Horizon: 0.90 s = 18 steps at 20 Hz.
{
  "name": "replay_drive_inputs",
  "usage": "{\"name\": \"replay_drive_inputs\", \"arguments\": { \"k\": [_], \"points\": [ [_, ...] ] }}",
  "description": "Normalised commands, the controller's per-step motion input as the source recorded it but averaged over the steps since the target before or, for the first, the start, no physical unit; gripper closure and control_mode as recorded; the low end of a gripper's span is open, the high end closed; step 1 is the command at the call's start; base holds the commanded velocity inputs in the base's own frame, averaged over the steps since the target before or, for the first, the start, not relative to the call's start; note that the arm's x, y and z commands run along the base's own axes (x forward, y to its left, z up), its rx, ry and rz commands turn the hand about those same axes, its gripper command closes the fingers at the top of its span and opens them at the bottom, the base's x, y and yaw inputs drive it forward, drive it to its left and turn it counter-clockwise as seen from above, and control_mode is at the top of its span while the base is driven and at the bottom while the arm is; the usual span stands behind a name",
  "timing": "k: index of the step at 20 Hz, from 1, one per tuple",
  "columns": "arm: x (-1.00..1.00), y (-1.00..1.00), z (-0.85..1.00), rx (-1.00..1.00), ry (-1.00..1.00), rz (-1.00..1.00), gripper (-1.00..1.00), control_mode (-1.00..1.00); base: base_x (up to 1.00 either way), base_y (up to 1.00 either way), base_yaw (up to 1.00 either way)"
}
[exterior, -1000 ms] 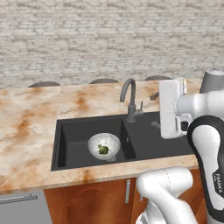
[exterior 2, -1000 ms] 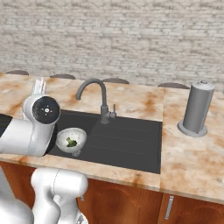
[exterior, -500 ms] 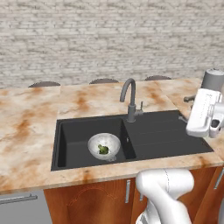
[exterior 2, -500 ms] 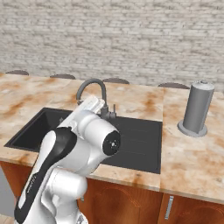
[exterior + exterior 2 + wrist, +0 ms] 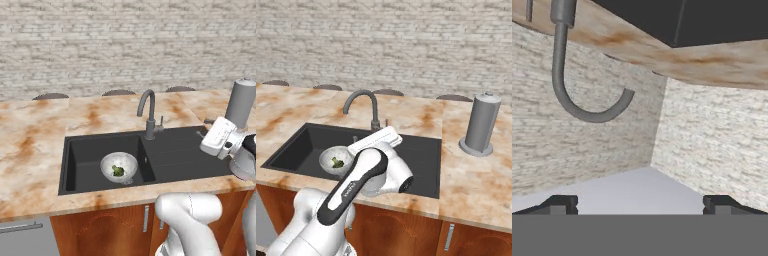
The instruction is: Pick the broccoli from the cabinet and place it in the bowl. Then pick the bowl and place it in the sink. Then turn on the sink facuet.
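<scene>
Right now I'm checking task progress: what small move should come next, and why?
Probably swing the open end effector toward the sink facuet: the broccoli lies in the bowl, which sits in the sink.

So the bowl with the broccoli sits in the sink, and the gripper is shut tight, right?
Not quite. The bowl with the broccoli does sit in the sink, but the gripper is open: the hand view shows its fingertips wide apart, holding nothing.

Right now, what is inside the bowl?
The broccoli sits in the bowl, which rests in the sink. The bowl's bottom under the broccoli is covered, so nothing else can be confirmed.
</scene>
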Motion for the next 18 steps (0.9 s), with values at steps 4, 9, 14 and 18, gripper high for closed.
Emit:
{"name": "replay_drive_inputs", "arguments": {
  "k": [4,9,14,18],
  "points": [
    [0.99,0.01,-0.40,0.08,0.00,-0.09,-1.00,-1.00,0.00,0.00,0.00],
    [0.74,0.00,-0.22,0.00,0.01,-0.13,-1.00,-1.00,0.00,0.00,0.00],
    [0.57,-0.01,-0.29,0.00,0.00,-0.06,-1.00,-1.00,0.00,0.00,0.00],
    [0.61,-0.08,-0.25,0.00,0.00,0.00,-1.00,-1.00,0.00,0.00,0.00]
  ]
}}
